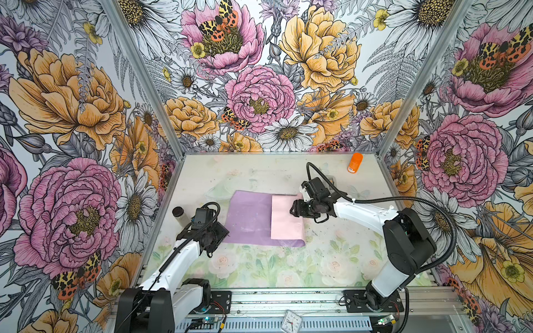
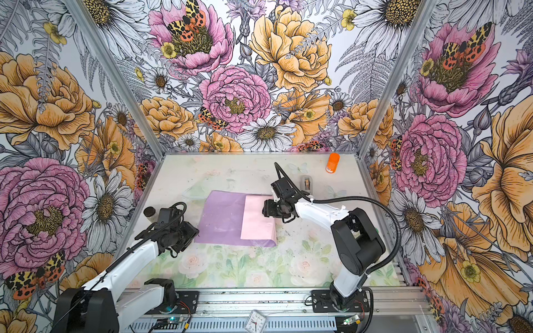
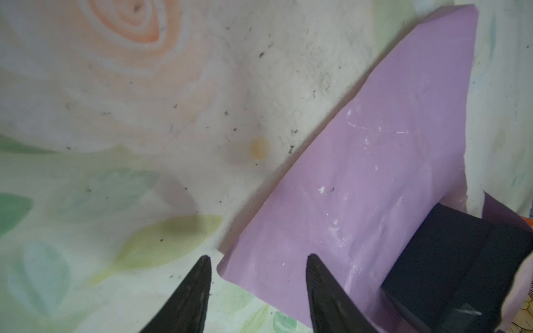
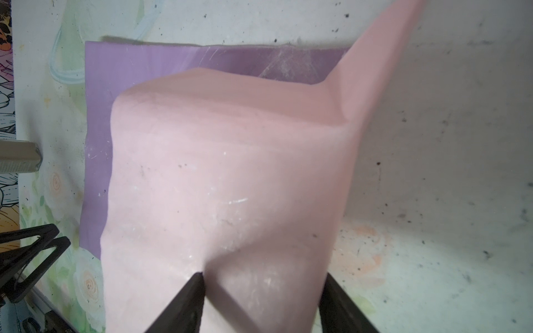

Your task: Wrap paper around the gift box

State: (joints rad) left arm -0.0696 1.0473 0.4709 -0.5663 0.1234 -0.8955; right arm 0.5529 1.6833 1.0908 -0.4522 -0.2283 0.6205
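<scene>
Two robot arms reach over a flowery tabletop (image 1: 259, 268). Between them lies the paper (image 1: 251, 219), lilac side up, with its right part folded over to the left as a pale pink flap (image 1: 285, 219). The gift box (image 3: 455, 259) is hidden in both top views. The left wrist view shows its dark corner resting on the lilac sheet, under that flap.

The right gripper (image 4: 264, 275) has its jaws spread, tips on or just above the flap, grasping nothing. The left gripper (image 3: 258, 256) is spread and empty at the paper's near left corner, straddling its edge.

No tape holds the flap, so it would likely spring open if the right gripper lifts away. If the left gripper closes here, it might miss the thin edge, or drag the sheet and push the box off centre.
</scene>
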